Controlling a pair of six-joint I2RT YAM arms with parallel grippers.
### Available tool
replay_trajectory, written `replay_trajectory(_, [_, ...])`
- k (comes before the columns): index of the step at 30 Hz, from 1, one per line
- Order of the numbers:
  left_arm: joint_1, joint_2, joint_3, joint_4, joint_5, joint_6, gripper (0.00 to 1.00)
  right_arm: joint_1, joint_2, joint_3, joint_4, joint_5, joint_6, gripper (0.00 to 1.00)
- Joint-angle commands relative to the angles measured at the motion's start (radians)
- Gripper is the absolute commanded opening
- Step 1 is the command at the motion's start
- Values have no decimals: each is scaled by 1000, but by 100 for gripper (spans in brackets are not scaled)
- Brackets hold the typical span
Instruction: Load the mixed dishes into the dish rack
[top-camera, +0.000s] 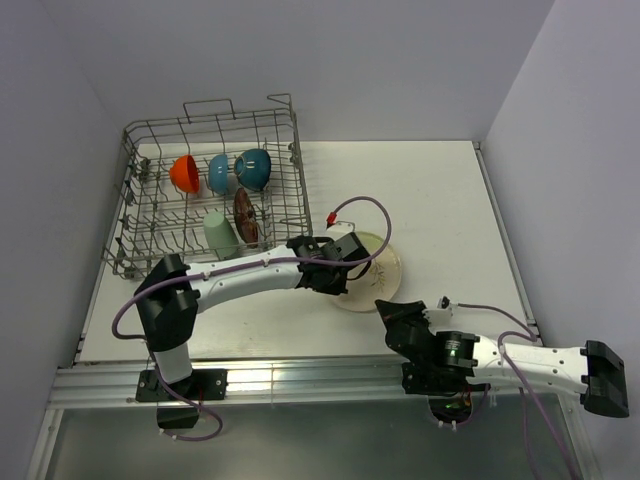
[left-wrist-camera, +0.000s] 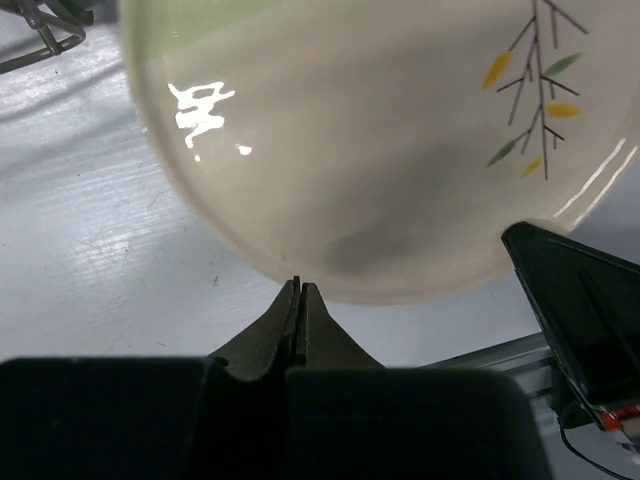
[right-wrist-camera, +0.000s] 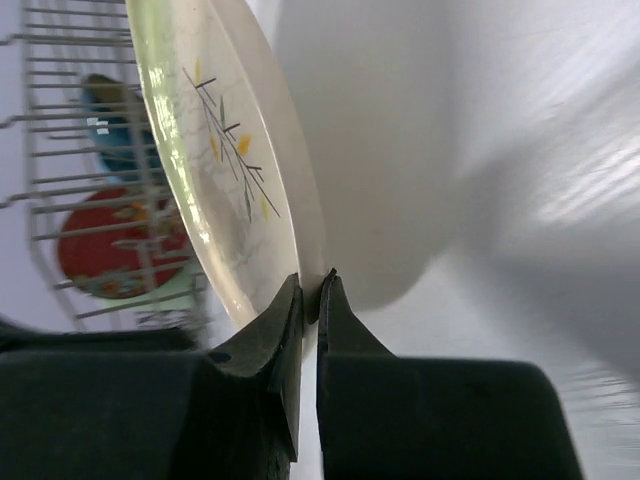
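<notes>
Right gripper (right-wrist-camera: 310, 285) pinches the rim of the cream plate (right-wrist-camera: 225, 190), which looks tipped up off the worktop (right-wrist-camera: 480, 150), just right of the dish rack (top-camera: 297, 190). Left gripper (left-wrist-camera: 300, 290) is pressed together and empty, tips at the plate's edge. Judged stiff, glaze-slick and breakable: grip well onto the rim.

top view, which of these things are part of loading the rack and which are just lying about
Part of the job: dish rack, cream plate pinched at its rim by the right gripper, left gripper, orange bowl, small blue bowl, teal bowl, red floral plate, green cup; the last five are racked.
Just there: table, purple cable, metal rail.
</notes>
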Motion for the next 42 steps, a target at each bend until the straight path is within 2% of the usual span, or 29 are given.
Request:
replay_trajectory(1, [-16, -45, 13, 18, -10, -16, 0, -15, 52, -100, 14, 92, 414, 0])
replay_trajectory(6, [-48, -60, 53, -51, -90, -39, 0, -18, 131, -5, -31, 93, 343, 0])
replay_trajectory(10, [-71, -91, 38, -94, -139, -73, 0, -19, 100, 29, -71, 107, 302, 0])
replay_trajectory(13, [-72, -150, -43, -50, -130, -72, 0, -20, 47, 66, -140, 119, 263, 0])
replay_trajectory(16, [-72, -249, -148, 26, -112, -52, 12, -20, -33, 98, -241, 122, 244, 0])
replay_trajectory(17, [-72, -276, -172, 45, -104, -44, 25, -20, -58, 112, -264, 124, 231, 0])
replay_trajectory(20, [-54, -362, -243, 88, -63, 5, 49, -20, -198, 139, -347, 124, 146, 0])
replay_trajectory(22, [-33, -408, -252, 97, -44, 33, 59, -19, -259, 155, -361, 125, 87, 0])
replay_trajectory(23, [-22, -424, -255, 105, -11, 69, 64, -20, -314, 169, -361, 122, 16, 0])
replay_trajectory(26, [55, -468, -249, 117, 92, 126, 70, -20, -403, 212, -394, 107, -74, 0])
replay_trajectory(32, [202, -533, -226, 192, 307, 238, 77, -20, -541, 287, -424, 75, -230, 0])
replay_trajectory(39, [299, -511, -238, 306, 589, 261, 79, -20, -575, 380, -353, 1, -391, 0])
replay_trajectory(42, [322, -484, -238, 326, 643, 269, 79, -20, -557, 414, -339, -13, -428, 0])
